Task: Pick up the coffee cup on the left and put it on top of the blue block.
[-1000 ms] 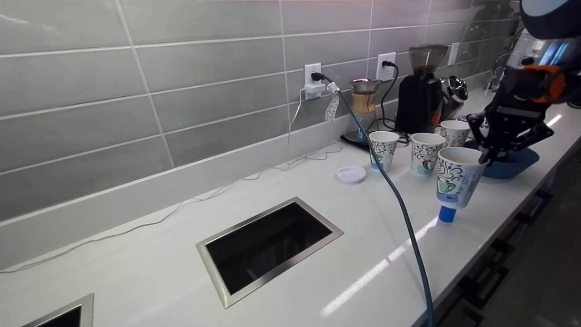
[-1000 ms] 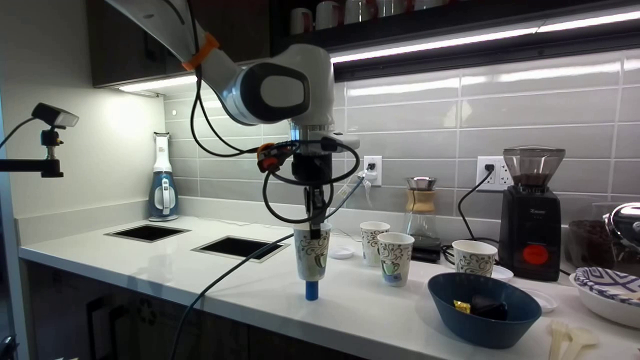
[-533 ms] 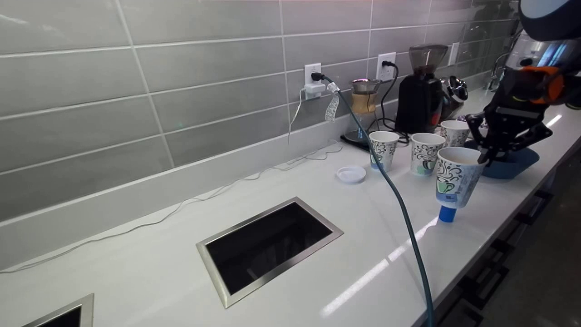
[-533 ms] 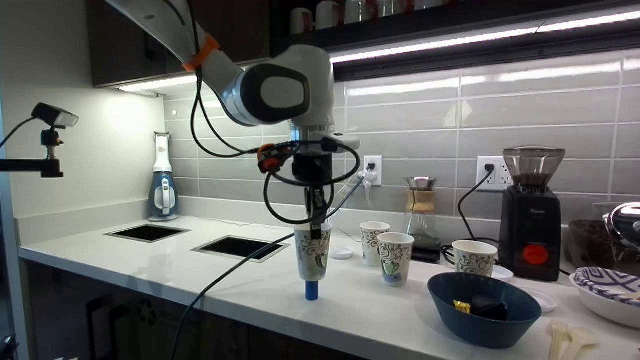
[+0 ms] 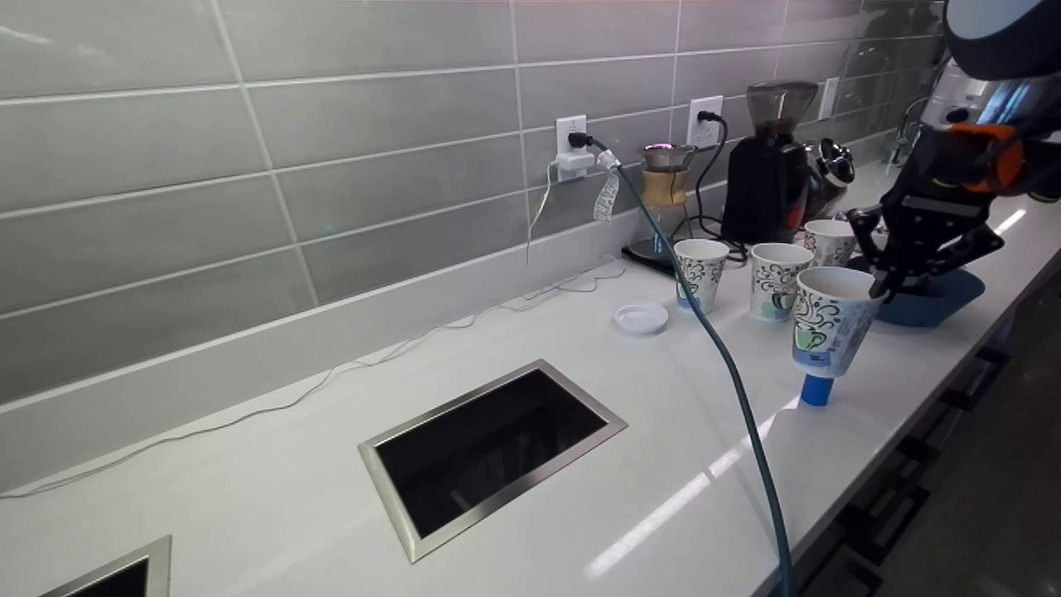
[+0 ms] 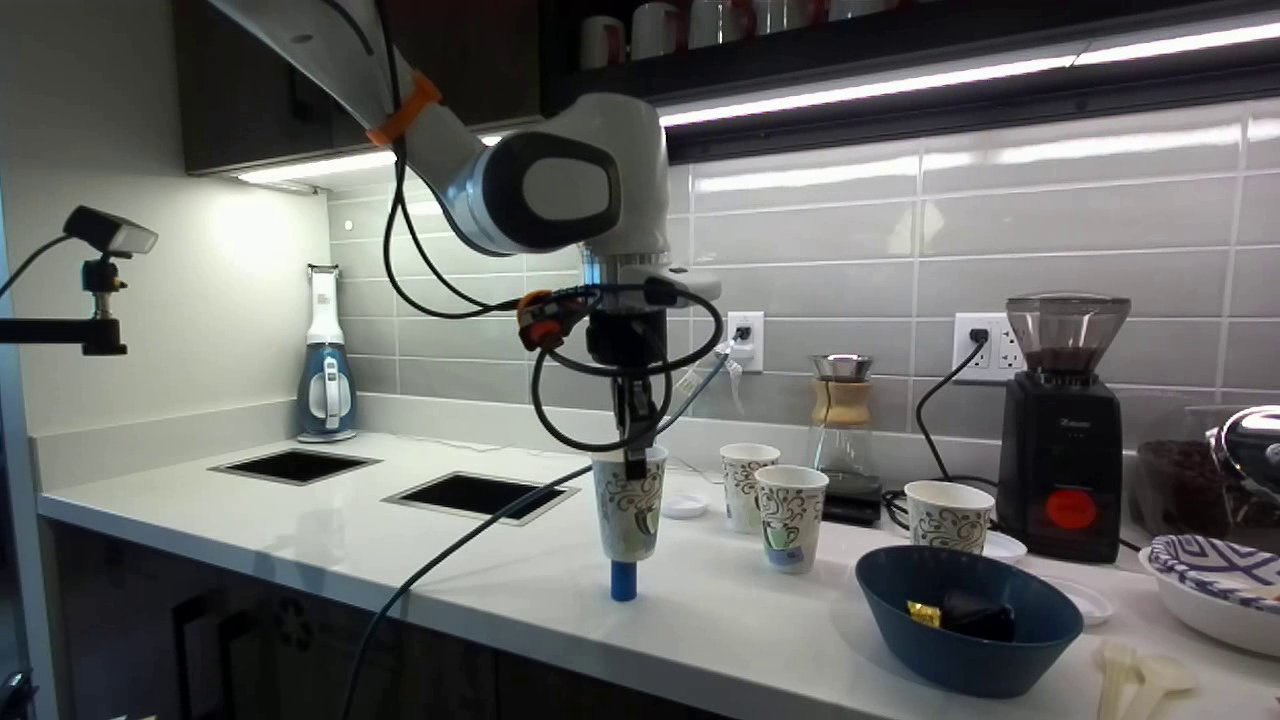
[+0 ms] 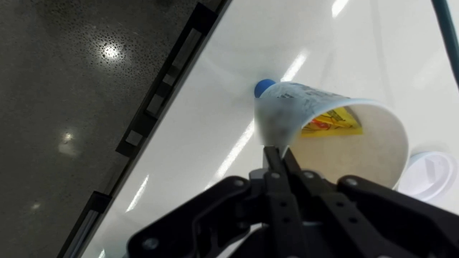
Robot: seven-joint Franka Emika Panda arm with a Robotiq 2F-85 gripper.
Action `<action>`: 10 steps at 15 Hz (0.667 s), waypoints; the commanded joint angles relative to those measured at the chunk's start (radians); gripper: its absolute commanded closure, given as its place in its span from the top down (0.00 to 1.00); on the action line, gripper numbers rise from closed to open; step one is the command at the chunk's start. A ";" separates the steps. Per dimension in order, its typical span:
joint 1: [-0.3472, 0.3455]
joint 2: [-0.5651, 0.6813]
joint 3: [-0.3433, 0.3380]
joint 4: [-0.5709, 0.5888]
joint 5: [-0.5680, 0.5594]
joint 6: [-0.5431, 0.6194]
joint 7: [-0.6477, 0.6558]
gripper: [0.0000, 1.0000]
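The coffee cup (image 5: 833, 327), white paper with a teal-blue pattern, is pinched at its rim by my gripper (image 5: 880, 286). In an exterior view the cup (image 6: 629, 515) is nearly upright, its base directly above the small blue block (image 6: 623, 581). The block (image 5: 816, 391) stands upright on the counter; the cup's base hides its top in part. I cannot tell whether cup and block touch. In the wrist view the gripper (image 7: 281, 152) is shut with the cup's wall between its fingertips. A yellow packet (image 7: 335, 123) lies inside the cup (image 7: 358, 157); the block (image 7: 264, 87) shows past its base.
Several like cups stand nearby, one here (image 6: 791, 520), with a white lid (image 5: 641, 318) on the counter. A dark-blue bowl (image 6: 965, 640) stands near the front edge. A dark teal cable (image 5: 738, 381) hangs across the counter beside the cup. Coffee grinder (image 6: 1062, 450) stands behind.
The gripper and held cup have shifted slightly, a little left and up in an exterior view and a little right in an exterior view. The block has not moved.
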 commanded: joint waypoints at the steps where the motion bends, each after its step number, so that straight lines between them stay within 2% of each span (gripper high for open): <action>1: 0.004 0.006 0.004 -0.001 -0.003 0.006 -0.007 0.01; 5: 0.003 0.006 0.004 -0.002 -0.008 0.003 -0.004 0.01; 7: 0.003 0.005 0.004 -0.002 -0.011 0.000 -0.003 0.30; 10: 0.003 0.007 0.005 -0.002 -0.014 0.003 0.002 0.50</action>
